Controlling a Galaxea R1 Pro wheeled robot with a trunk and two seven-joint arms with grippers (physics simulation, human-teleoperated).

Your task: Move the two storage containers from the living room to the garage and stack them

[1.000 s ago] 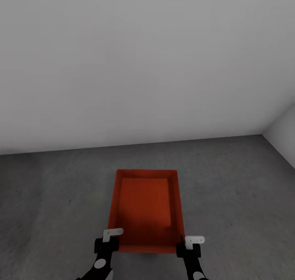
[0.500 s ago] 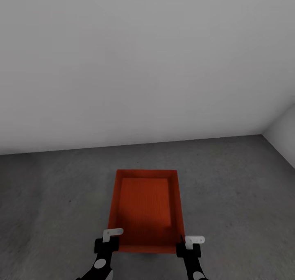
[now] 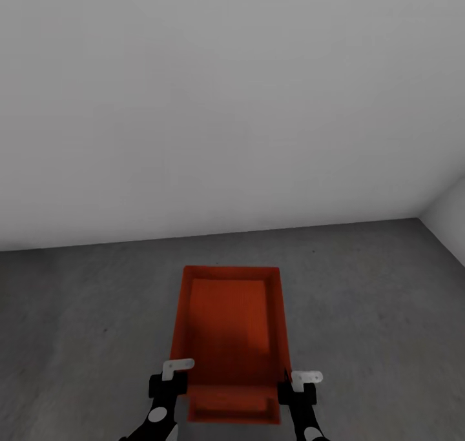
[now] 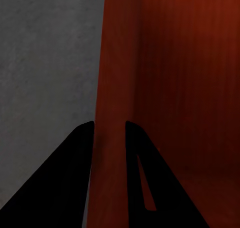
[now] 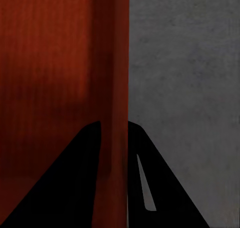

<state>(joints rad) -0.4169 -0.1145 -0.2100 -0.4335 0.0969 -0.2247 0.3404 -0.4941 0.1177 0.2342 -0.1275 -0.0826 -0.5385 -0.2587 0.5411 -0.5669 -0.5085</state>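
Note:
In the head view I hold a red-orange storage container (image 3: 229, 318) level over the dark grey garage floor (image 3: 374, 312). My left gripper (image 3: 169, 378) is shut on its left wall and my right gripper (image 3: 299, 381) on its right wall, both near the end closest to me. The left wrist view has two dark fingers astride the red wall (image 4: 112, 87), and the right wrist view has the same on the other wall (image 5: 114, 77). Below the near end, part of a second storage container (image 3: 232, 407) shows on the floor; most of it is hidden by the one I hold.
A plain white wall (image 3: 232, 105) stands straight ahead, meeting the floor a short way past the container. A second white wall (image 3: 452, 225) forms a corner at the far right. Bare concrete lies to both sides.
The whole view has shifted slightly, so the camera moved. The end of a second container has come into sight under the near edge of the held one. Both grips are unchanged.

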